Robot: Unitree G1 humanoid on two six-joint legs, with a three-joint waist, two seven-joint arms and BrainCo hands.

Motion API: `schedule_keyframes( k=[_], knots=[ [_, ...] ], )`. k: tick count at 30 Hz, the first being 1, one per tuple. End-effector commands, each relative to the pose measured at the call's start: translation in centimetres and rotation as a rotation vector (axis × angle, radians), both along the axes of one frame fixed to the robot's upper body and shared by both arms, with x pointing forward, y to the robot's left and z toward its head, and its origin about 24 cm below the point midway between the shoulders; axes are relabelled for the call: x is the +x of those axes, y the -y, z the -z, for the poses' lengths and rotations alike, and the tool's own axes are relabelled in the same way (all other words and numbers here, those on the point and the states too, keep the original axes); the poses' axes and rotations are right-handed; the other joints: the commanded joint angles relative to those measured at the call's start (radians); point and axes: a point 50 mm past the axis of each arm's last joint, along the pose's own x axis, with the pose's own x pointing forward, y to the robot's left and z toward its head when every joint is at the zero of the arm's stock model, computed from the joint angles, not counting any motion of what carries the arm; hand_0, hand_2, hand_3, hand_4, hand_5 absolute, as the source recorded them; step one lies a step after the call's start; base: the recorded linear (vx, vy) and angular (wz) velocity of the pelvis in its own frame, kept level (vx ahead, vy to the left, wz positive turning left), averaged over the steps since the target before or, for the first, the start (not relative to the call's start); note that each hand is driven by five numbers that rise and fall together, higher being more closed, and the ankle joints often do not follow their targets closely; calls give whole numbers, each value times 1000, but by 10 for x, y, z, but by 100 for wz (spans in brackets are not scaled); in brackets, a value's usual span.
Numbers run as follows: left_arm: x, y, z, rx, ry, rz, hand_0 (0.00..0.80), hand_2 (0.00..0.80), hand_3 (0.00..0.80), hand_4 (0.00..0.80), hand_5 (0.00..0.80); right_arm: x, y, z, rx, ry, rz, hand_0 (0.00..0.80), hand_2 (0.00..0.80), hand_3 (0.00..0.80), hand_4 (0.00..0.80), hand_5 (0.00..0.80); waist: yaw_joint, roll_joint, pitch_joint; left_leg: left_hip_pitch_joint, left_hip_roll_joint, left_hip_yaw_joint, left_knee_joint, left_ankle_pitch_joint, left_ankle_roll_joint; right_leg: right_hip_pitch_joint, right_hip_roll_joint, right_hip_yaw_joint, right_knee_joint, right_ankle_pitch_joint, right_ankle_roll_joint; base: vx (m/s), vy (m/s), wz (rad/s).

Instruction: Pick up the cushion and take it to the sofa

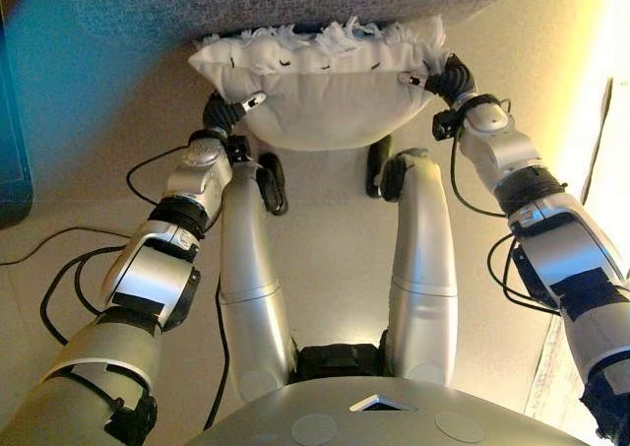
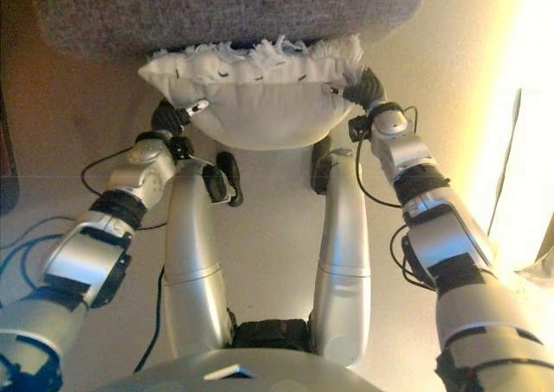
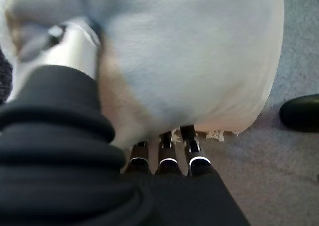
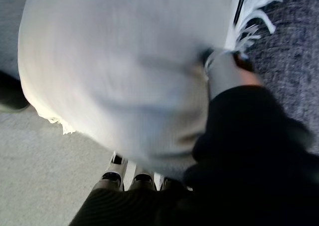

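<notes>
- Holding the white cushion (image 1: pixel 330 101) between both hands, clear of the floor (image 1: pixel 335 239), out in front of the robot.
- Cushion: plump, pale, with a white fringe (image 1: pixel 335 40) along its far edge and small dark stitches below the fringe. The far edge sits at the front edge of the grey sofa (image 1: pixel 285 3); whether they touch cannot be told.
- Left hand (image 1: pixel 231 111): at the cushion's left end. The left wrist view shows the thumb (image 3: pixel 70 49) pressed into the fabric on one face and the fingers (image 3: pixel 167 153) going under the other face, so the hand is clamped on the cushion.
- Right hand (image 1: pixel 441 77): at the cushion's right end, by the fringe. The right wrist view shows the thumb (image 4: pixel 224 74) dug into the fabric and the fingers (image 4: pixel 117 171) beneath the cushion, so this hand grips it too.
- Cushion sags a little in the middle between the two grips.
- Floor below is pale and smooth.
</notes>
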Motion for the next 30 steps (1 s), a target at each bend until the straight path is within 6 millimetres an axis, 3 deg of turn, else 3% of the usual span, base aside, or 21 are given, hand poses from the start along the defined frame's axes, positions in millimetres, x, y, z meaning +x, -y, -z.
schedule_keyframes(
  k=[1, 6, 12, 16, 21, 22, 23, 27, 30],
  knots=[
    [9, 49, -41, -75, 182, 205, 800, 800, 800, 800, 800, -1, -52, -10, 49, 66, -202, 800, 800, 800, 800, 800, 9, 21, -9, 27, 11, 86, -34, 58, 34, 105, -27, -4, -21, 20, -8, 36, -3, 1],
    [4, 47, -25, -81, 151, 201, 800, 800, 800, 800, 800, -6, -50, 6, 92, 25, -173, 800, 800, 800, 800, 800, 10, 20, -9, 38, 15, 86, -32, 71, 30, 117, -31, 2, -22, 34, -7, 51, -15, 1],
    [-14, 39, 7, -55, 107, 198, 800, 800, 800, 800, 800, -24, -44, 40, 156, 1, -103, 800, 800, 800, 800, 800, 5, 10, -9, 94, 18, 84, -50, 103, 15, 166, -27, 13, -37, 70, 0, 102, -38, 0],
    [-24, 33, 14, -88, 151, 184, 800, 800, 800, 800, 800, -34, -42, 43, 225, 59, -65, 800, 800, 800, 800, 800, -2, 3, -9, 175, 14, 72, -140, 133, -8, 245, -16, 12, -135, 111, 19, 15, -25, -2],
    [-28, 32, -6, -116, 313, 160, 800, 800, 800, 800, 800, -38, -34, 19, 364, 239, -26, 800, 800, 800, 800, 800, -1, -8, -44, 451, 6, 91, -584, 209, -24, 505, 12, -20, -524, 172, 65, -84, -19, -12],
    [-29, 31, -6, -122, 323, 154, 800, 800, 800, 800, 800, -40, -33, 19, 391, 252, -17, 800, 800, 800, 800, 800, -2, -10, -48, 475, 3, 93, -613, 219, -25, 527, 12, -22, -551, 177, 66, -8, -42, 31],
    [-35, 29, -3, -140, 337, 133, 800, 800, 800, 800, 800, -47, -29, 23, 452, 276, 10, 800, 800, 800, 800, 800, -4, -16, -74, 541, -11, 99, -730, 273, -19, 592, 14, -33, -669, 217, 65, 25, -39, 14],
    [-64, 29, 18, -205, 327, 114, 800, 800, 800, 800, 800, -84, -24, 55, 526, 282, 33, 800, 800, 800, 800, 800, -3, -29, -147, 732, -50, 101, -927, 312, -14, 790, 23, -50, -887, 239, 73, 165, -78, -31],
    [-78, 27, 25, -224, 321, 113, 800, 800, 800, 800, 800, -97, -23, 63, 547, 267, 17, 800, 800, 800, 800, 800, 3, -38, -181, 834, -55, 98, -1021, 333, -7, 896, 21, -63, -981, 247, 69, 135, -77, -11]
  ],
)
